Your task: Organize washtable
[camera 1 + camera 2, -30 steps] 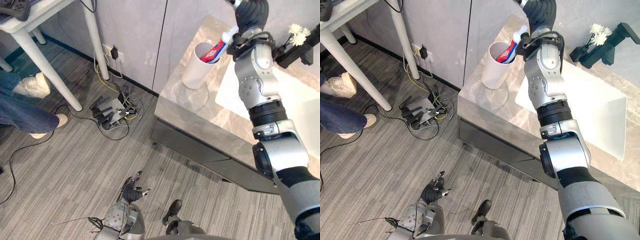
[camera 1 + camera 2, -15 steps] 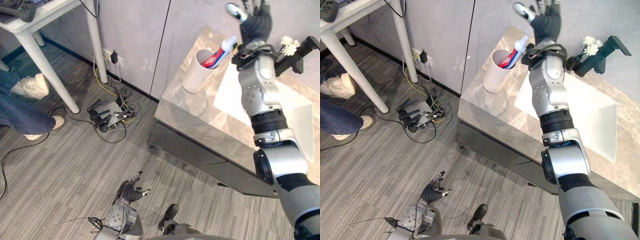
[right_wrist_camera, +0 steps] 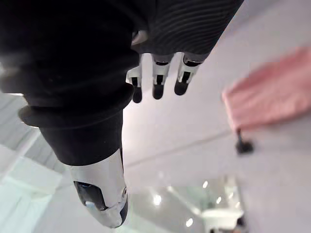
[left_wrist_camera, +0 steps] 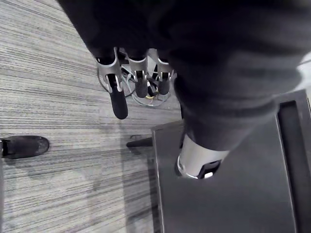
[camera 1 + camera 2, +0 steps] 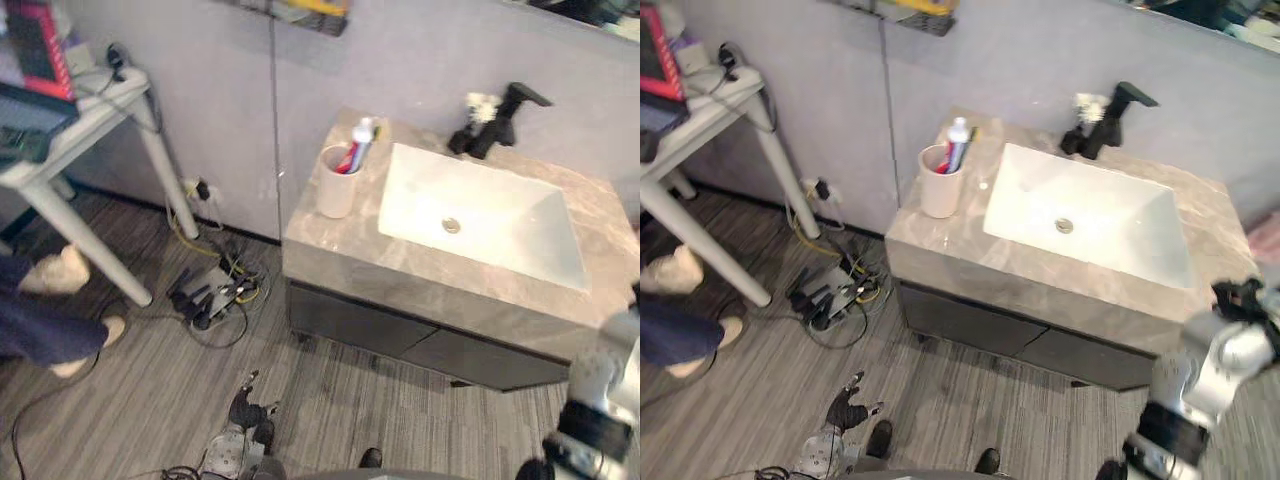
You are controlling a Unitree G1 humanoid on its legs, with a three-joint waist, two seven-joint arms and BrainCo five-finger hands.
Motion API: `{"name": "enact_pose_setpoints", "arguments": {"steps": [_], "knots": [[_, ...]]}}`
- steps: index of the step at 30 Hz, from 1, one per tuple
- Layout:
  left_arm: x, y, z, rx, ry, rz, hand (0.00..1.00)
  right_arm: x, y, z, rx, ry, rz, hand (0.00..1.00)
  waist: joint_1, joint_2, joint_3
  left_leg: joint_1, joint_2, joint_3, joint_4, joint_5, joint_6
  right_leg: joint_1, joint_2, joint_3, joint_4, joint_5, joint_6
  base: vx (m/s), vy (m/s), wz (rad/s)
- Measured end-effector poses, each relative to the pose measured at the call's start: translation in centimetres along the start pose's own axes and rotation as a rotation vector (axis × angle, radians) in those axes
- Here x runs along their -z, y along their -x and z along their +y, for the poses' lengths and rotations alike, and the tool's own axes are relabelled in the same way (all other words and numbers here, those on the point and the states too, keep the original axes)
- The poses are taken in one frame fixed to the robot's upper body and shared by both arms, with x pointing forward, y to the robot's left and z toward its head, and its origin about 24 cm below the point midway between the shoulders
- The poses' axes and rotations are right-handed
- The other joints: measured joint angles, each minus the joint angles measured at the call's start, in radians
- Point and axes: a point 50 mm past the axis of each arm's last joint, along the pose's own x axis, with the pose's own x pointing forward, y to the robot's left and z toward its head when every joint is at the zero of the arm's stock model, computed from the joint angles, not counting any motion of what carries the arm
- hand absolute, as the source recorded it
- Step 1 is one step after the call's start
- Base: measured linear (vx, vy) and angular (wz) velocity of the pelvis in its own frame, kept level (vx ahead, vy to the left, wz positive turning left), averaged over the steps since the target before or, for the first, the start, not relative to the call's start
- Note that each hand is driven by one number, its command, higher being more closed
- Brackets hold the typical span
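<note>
A white cup point(image 5: 336, 185) stands at the left end of the marble counter point(image 5: 400, 270), with a toothpaste tube point(image 5: 358, 145) and a toothbrush upright in it. Right of it lies the white sink point(image 5: 520, 245), with a black faucet point(image 5: 495, 120) and small white flowers point(image 5: 482, 102) behind. My right hand point(image 3: 156, 80) hangs low past the counter's right end, fingers straight, holding nothing. Down by the floor in front of the cabinet, my left hand point(image 5: 247, 410) is open and empty, its fingers point(image 4: 116, 92) pointing at the floor.
Under the counter is a dark cabinet point(image 5: 400, 335). A power strip with tangled cables point(image 5: 215, 295) lies on the floor at its left. A white table point(image 5: 90, 110) and a person's legs and shoes point(image 5: 50, 275) are further left. A pink cloth point(image 5: 1265, 235) shows at the far right.
My right hand has let go of the toothpaste in the cup, drawn back from the counter and dropped to the lower right. The camera has swung, so the whole washtable now shows.
</note>
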Motion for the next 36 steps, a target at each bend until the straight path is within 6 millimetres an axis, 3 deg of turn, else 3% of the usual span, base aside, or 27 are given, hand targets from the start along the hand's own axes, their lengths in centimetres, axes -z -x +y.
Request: {"name": "enact_pose_setpoints", "arguments": {"steps": [1,2,5,6,8,11,14,17,21,25,26,36], "knots": [[0.1,0.1,-0.1,-0.005,0.024,0.006,0.00,1.0,0.9,-1.0,-0.010,0.059,0.057,0.00,-0.007,0.002,-0.001,0.008,0.003,0.012,0.000,-0.004,-0.002,0.000,0.003,0.010,0.000,0.001,-0.001,0.02,-0.021,-0.53],[0.7,0.4,0.1,-0.018,0.067,0.024,0.00,3.4,3.5,-2.9,-0.059,0.178,0.214,0.00,-0.028,0.008,-0.005,0.025,0.011,0.035,0.000,-0.018,-0.008,0.004,0.010,0.026,0.001,0.000,-0.002,0.01,-0.021,-0.51],[1.6,0.7,0.1,-0.003,0.119,0.054,0.00,7.6,8.8,-6.1,-0.129,0.305,0.532,0.00,-0.052,0.018,-0.006,0.042,0.016,0.072,0.013,-0.042,-0.004,0.016,0.013,0.036,-0.006,0.000,-0.002,-0.01,-0.016,-0.37],[1.8,0.7,0.1,0.000,0.125,0.059,0.00,8.4,10.0,-7.0,-0.129,0.324,0.596,0.00,-0.051,0.025,-0.005,0.043,0.016,0.079,0.020,-0.049,-0.003,0.016,0.011,0.036,-0.007,0.000,-0.002,-0.02,-0.004,-0.29],[3.0,0.8,0.1,-0.006,0.184,0.106,0.00,11.4,14.6,-11.1,-0.070,0.394,0.870,0.00,-0.050,0.033,-0.013,0.044,0.014,0.092,0.027,-0.060,0.000,0.018,0.007,0.036,-0.009,0.000,-0.002,0.03,0.006,-0.14],[4.1,0.5,0.4,-0.027,0.243,0.177,0.00,13.7,19.6,-15.6,0.106,0.470,1.165,0.00,-0.048,0.050,-0.021,0.061,0.011,0.090,0.019,-0.064,0.000,0.037,0.005,0.034,-0.016,0.001,-0.002,0.05,0.000,0.03],[4.7,0.3,0.4,-0.046,0.280,0.223,0.00,14.7,23.1,-17.2,0.228,0.537,1.400,0.00,-0.048,0.062,-0.025,0.066,0.008,0.074,0.018,-0.069,-0.001,0.060,0.004,0.018,-0.038,0.002,0.000,0.06,-0.001,0.11],[4.8,0.4,0.4,-0.071,0.301,0.236,0.00,15.5,23.7,-16.0,0.187,0.557,1.466,0.00,-0.047,0.066,-0.026,0.065,0.002,0.039,0.010,-0.066,-0.003,0.079,-0.002,-0.015,-0.047,0.004,0.005,0.06,-0.003,0.33],[5.0,0.3,0.5,-0.079,0.326,0.252,0.00,17.1,22.6,-13.0,0.068,0.560,1.466,0.00,-0.042,0.063,-0.022,0.067,-0.013,-0.017,0.004,-0.062,0.002,0.117,-0.018,-0.072,-0.049,-0.007,0.020,0.08,0.014,0.43],[5.5,0.3,0.9,-0.105,0.402,0.286,0.00,18.0,22.0,-11.1,-0.050,0.602,1.467,0.00,-0.045,0.061,-0.024,0.069,-0.025,-0.054,0.004,-0.063,0.003,0.136,-0.025,-0.105,-0.058,-0.013,0.021,0.08,0.015,0.27],[5.7,0.4,1.0,-0.122,0.453,0.302,1.00,18.1,22.0,-10.8,-0.077,0.615,1.465,0.00,-0.044,0.060,-0.020,0.067,-0.026,-0.063,0.004,-0.063,0.004,0.141,-0.025,-0.115,-0.060,-0.016,0.018,0.06,0.005,0.24],[7.5,1.3,2.8,-0.313,0.727,0.367,1.00,18.4,21.5,-10.0,-0.245,0.714,1.449,0.00,-0.042,0.052,-0.010,0.065,-0.026,-0.135,0.005,-0.063,0.003,0.171,-0.028,-0.194,-0.038,-0.068,0.019,0.01,-0.017,0.23]]}}
